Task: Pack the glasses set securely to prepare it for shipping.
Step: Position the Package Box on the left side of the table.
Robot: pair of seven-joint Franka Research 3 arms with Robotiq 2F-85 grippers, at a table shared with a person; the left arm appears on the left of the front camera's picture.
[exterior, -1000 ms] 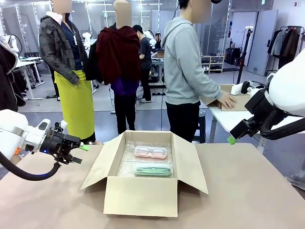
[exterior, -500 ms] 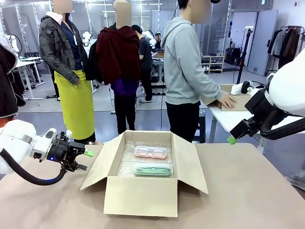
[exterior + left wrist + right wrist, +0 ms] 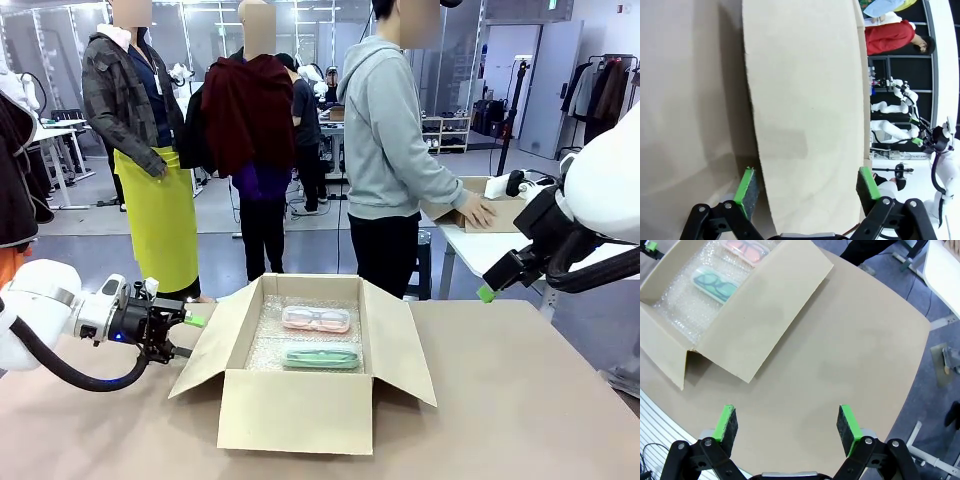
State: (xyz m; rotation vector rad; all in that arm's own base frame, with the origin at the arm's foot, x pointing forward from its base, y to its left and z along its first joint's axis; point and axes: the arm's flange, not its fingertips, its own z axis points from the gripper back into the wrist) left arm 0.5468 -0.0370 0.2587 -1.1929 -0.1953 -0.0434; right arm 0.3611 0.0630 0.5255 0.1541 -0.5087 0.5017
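Pink case [image 3: 316, 319], green case [image 3: 320, 356] flat in box [image 3: 300, 410], long axes left-right; both claws released.

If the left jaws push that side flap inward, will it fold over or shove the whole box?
The left flap looks like thin cardboard, creased at the wall, so it probably folds. The cardboard box holds only the pink case, the mint case and bubble wrap, so it is likely light and may slide.

Box flap [image 3: 805, 115] stands between the left fingers [image 3: 746, 186].
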